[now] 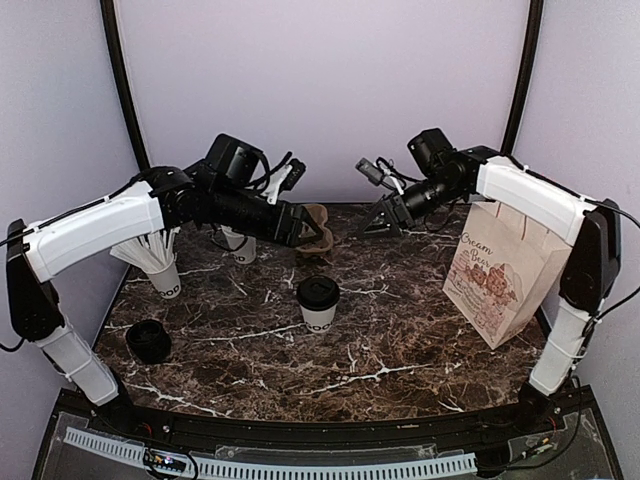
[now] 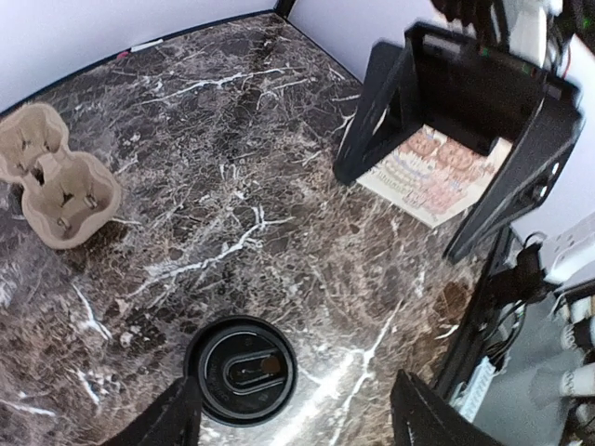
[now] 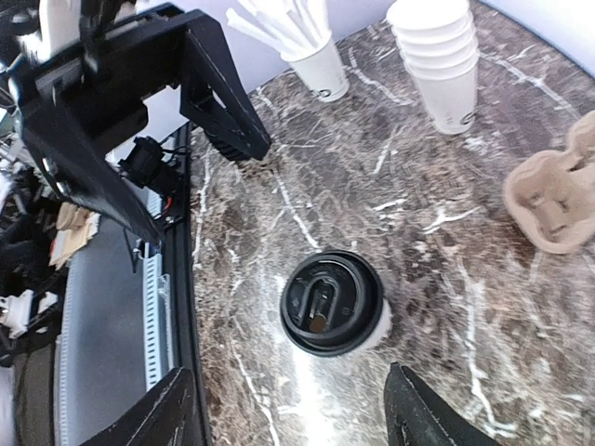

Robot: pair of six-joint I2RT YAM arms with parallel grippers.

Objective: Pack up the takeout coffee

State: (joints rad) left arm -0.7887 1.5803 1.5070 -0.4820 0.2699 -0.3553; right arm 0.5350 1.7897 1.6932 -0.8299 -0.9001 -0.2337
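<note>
Takeout coffee (image 1: 318,303) stands upright and lidded in the middle of the table (image 1: 400,350); an off-centre descent could clip its black lid (image 3: 332,302) and tip it, or a hard squeeze could buckle the paper wall; left claw (image 2: 297,423) and right claw (image 3: 293,409) hover above it, both spread wide and empty.

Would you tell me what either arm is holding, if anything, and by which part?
Nothing is held: the left gripper and right gripper are open and empty; the coffee cup stands free.
</note>
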